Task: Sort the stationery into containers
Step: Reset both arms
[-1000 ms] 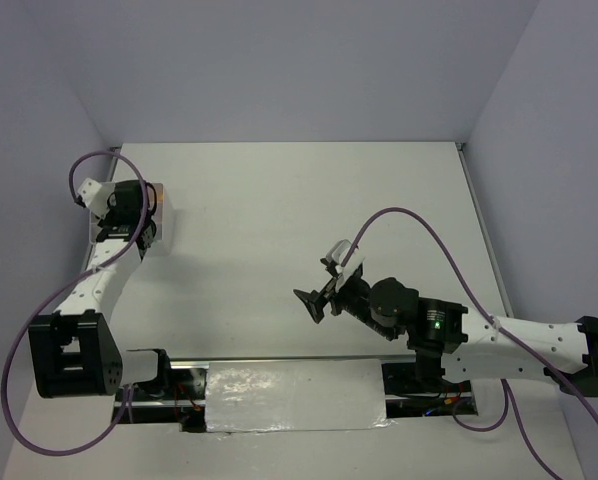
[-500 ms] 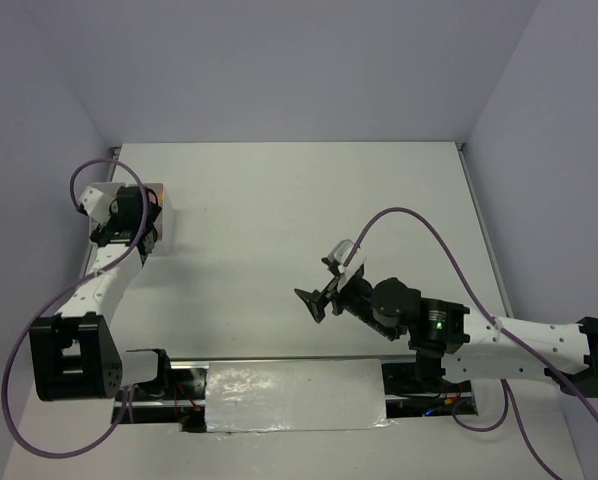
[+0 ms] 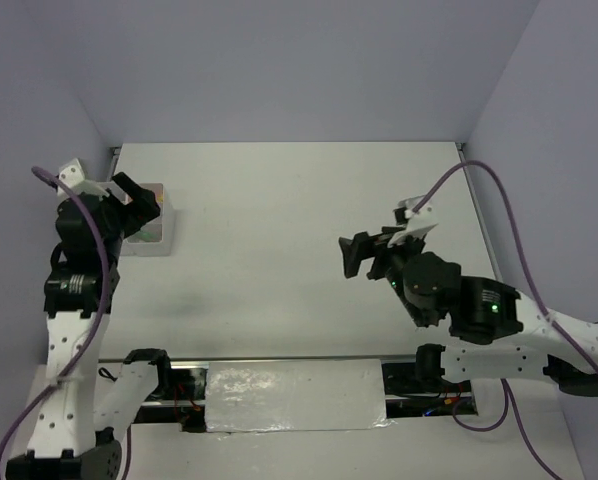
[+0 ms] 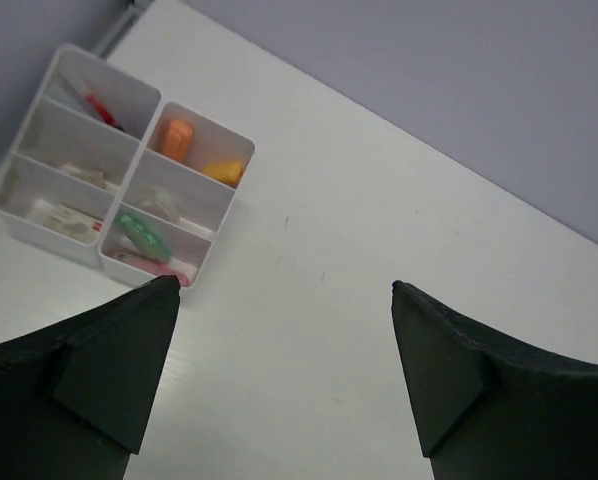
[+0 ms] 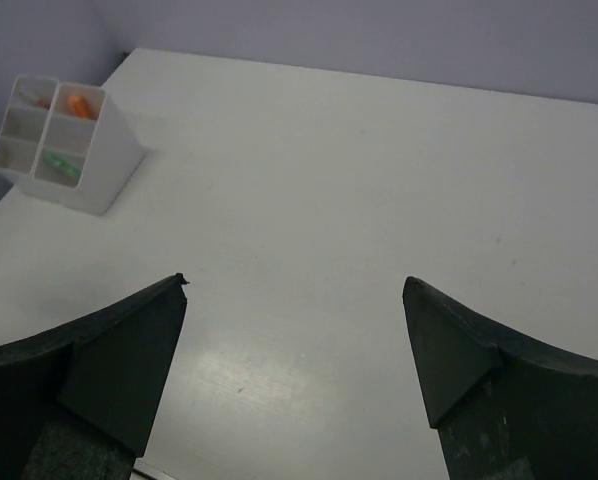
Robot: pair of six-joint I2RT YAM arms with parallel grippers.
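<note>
The white divided container [image 4: 137,142] stands at the table's far left and also shows as the container [image 3: 160,238] and the container [image 5: 105,166]. In its compartments lie an orange marker [image 4: 178,137], a green marker [image 4: 143,239], a red pen [image 4: 99,105], a pink item [image 4: 162,265] and pale erasers [image 4: 71,214]. The orange marker [image 5: 79,103] and green marker [image 5: 63,162] also show from the right wrist. My left gripper [image 4: 285,284] is raised beside the box, open and empty. My right gripper [image 5: 295,280] hangs open and empty over the table's middle right.
The left arm [image 3: 74,290] stands tall along the left wall. The right arm [image 3: 479,310] reaches in from the lower right, its cable looping toward the right wall. Bare white tabletop [image 3: 279,200] spreads between the two grippers.
The left gripper opened and lifted up and back from the container. The right arm rose and swung to the right, its jaws a little wider.
</note>
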